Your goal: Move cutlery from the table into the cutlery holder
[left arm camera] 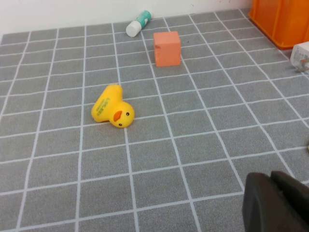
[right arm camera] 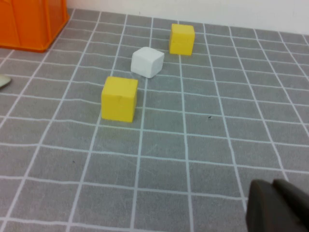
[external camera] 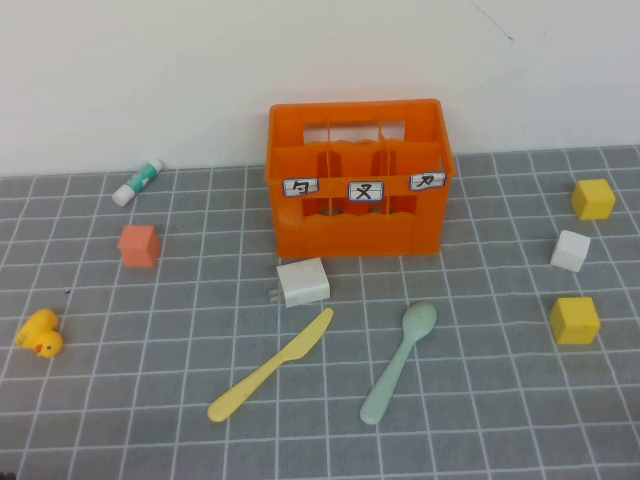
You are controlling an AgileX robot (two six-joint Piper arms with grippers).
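The pale yellow knife (external camera: 272,365) lies diagonally on the grey grid table (external camera: 150,400), in front of the orange three-compartment cutlery holder (external camera: 358,180). The mint-green spoon (external camera: 399,362) lies to the knife's right, bowl toward the holder. The holder's compartments look empty. Neither arm shows in the high view. My left gripper (left arm camera: 271,178) hovers shut and empty over bare table at the near left. My right gripper (right arm camera: 273,183) hovers shut and empty at the near right. The holder's corner shows in the left wrist view (left arm camera: 280,21) and the right wrist view (right arm camera: 29,21). The spoon's bowl edge (right arm camera: 4,81) shows in the right wrist view.
A white charger block (external camera: 302,282) sits just before the holder. At left are a white-and-green tube (external camera: 138,181), a small orange cube (external camera: 138,246) and a yellow duck (external camera: 40,334). At right are two yellow cubes (external camera: 574,320) (external camera: 593,198) and a white cube (external camera: 570,250).
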